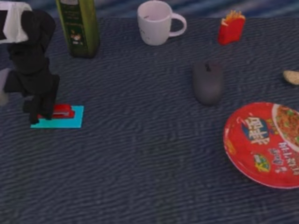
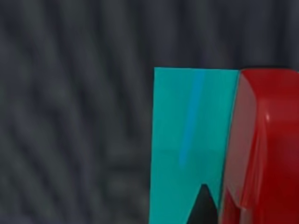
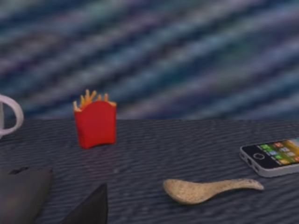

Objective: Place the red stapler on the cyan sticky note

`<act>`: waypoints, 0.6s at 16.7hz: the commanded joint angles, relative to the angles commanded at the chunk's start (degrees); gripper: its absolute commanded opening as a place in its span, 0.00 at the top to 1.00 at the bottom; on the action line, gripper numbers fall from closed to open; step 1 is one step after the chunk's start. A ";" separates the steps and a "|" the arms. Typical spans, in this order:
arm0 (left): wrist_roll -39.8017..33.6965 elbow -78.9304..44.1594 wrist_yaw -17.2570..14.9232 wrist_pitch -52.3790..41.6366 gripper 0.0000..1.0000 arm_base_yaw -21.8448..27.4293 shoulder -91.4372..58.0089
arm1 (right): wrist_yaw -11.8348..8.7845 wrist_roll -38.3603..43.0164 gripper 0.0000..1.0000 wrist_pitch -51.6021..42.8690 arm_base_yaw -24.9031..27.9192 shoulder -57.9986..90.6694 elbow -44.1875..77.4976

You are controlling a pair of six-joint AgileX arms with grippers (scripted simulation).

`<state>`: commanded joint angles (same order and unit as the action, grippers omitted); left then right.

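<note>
The red stapler (image 1: 62, 111) lies flat on the cyan sticky note (image 1: 74, 119) at the table's left side. My left gripper (image 1: 42, 112) is down over the stapler's left end and is shut on it. In the left wrist view one dark fingertip (image 2: 203, 207) sits against the side of the red stapler (image 2: 266, 149), with the cyan sticky note (image 2: 191, 130) under both. The other finger is hidden. My right gripper (image 3: 96, 207) is out of the top view, held back off the table's front, away from the mouse.
A green bottle (image 1: 78, 28), a white mug (image 1: 156, 22) and a red fries carton (image 1: 231, 28) stand along the back. A grey mouse (image 1: 208, 82) lies mid-right and a red noodle bowl (image 1: 264, 144) front right. A spoon (image 3: 205, 189) and a phone (image 3: 273, 156) lie far right.
</note>
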<state>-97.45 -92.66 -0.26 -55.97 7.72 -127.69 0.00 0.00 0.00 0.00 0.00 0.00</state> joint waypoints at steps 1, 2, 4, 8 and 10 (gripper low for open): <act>0.00 0.00 0.00 0.00 0.32 0.00 0.00 | 0.00 0.00 0.00 0.00 0.00 0.00 0.00; 0.00 0.00 0.00 0.00 0.25 0.00 0.00 | 0.00 0.00 0.00 0.00 0.00 0.00 0.00; 0.00 0.00 0.00 0.00 0.10 0.00 0.00 | 0.00 0.00 0.00 0.00 0.00 0.00 0.00; 0.00 0.00 0.00 0.00 0.00 0.00 0.00 | 0.00 0.00 0.00 0.00 0.00 0.00 0.00; 0.00 0.00 0.00 0.00 0.00 0.00 0.00 | 0.00 0.00 0.00 0.00 0.00 0.00 0.00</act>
<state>-97.45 -92.66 -0.26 -55.97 7.72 -127.69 0.00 0.00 0.00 0.00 0.00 0.00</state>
